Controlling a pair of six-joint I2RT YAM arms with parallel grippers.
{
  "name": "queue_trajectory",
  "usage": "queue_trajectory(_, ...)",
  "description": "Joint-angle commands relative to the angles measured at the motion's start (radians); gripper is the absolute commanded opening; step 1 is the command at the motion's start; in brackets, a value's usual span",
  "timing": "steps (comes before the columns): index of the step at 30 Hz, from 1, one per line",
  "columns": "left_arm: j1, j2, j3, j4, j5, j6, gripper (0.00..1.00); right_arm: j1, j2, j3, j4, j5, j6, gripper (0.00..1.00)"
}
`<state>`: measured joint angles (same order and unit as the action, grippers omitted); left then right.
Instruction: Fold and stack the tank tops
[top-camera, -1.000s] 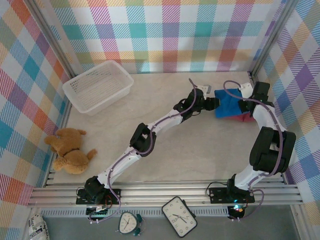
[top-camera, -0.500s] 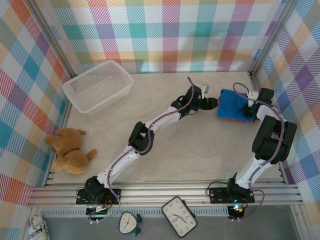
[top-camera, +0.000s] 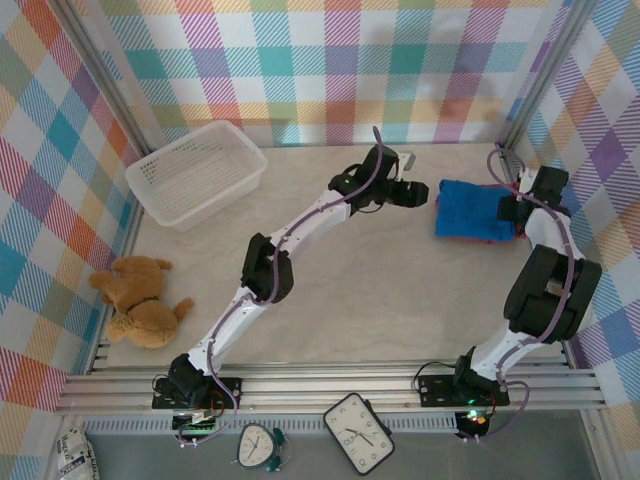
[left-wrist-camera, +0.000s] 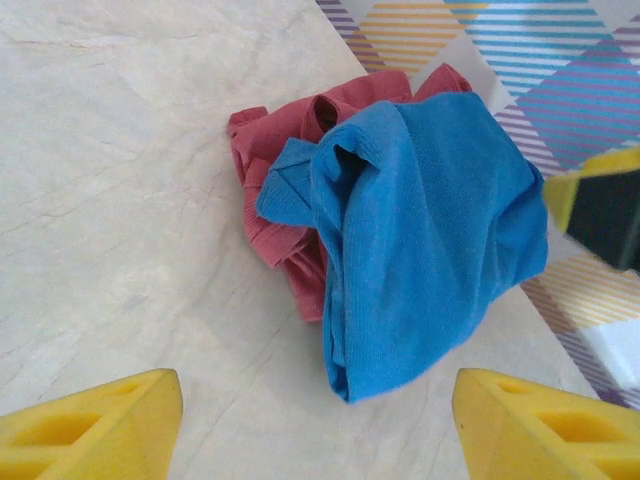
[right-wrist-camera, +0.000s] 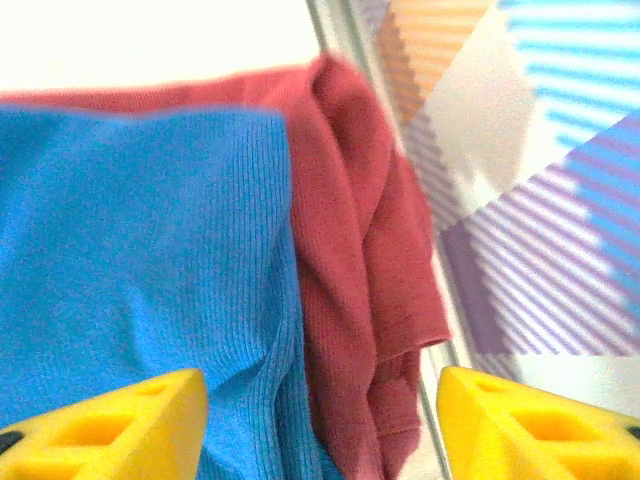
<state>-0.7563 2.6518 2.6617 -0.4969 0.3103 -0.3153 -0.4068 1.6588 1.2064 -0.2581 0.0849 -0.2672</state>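
Note:
A bright blue tank top (top-camera: 474, 207) lies folded at the back right of the table, on top of dark red tank top cloth (top-camera: 470, 238) that peeks out beneath it. In the left wrist view the blue top (left-wrist-camera: 430, 220) covers crumpled red cloth (left-wrist-camera: 290, 150); I cannot tell how many red tops are there. My left gripper (top-camera: 428, 194) (left-wrist-camera: 318, 420) stands open just left of the pile, apart from it. My right gripper (top-camera: 510, 209) (right-wrist-camera: 320, 420) is open at the pile's right edge, over the blue top (right-wrist-camera: 140, 260) and red cloth (right-wrist-camera: 350, 250).
A white mesh basket (top-camera: 195, 172) stands at the back left. A brown teddy bear (top-camera: 140, 300) lies near the left front. The right wall's metal rail (top-camera: 505, 165) runs close beside the pile. Clocks (top-camera: 357, 432) lie below the table's front rail.
The blue top went from held up between both grippers to lying flat on the red cloth. My left gripper drew back to the left; my right gripper shifted right to the pile's edge.

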Motion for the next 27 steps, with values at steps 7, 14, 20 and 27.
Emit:
queue_trajectory(7,0.045,-0.397,-0.477,0.001,-0.128,0.103,0.75,0.013,-0.135,-0.093,0.191,-0.439,0.222,0.64)
queue_trajectory(14,0.114,-0.629,-0.801,0.037,-0.155,0.130,0.79,0.114,0.003,-0.075,0.261,-0.456,0.114,0.77)
queue_trajectory(20,0.203,-0.798,-1.032,0.053,-0.178,0.140,0.81,0.146,0.159,-0.006,0.266,-0.372,0.025,0.80)
queue_trajectory(27,0.306,-0.925,-1.156,0.012,-0.182,0.150,0.82,0.147,0.298,0.100,0.190,-0.261,-0.049,0.80)
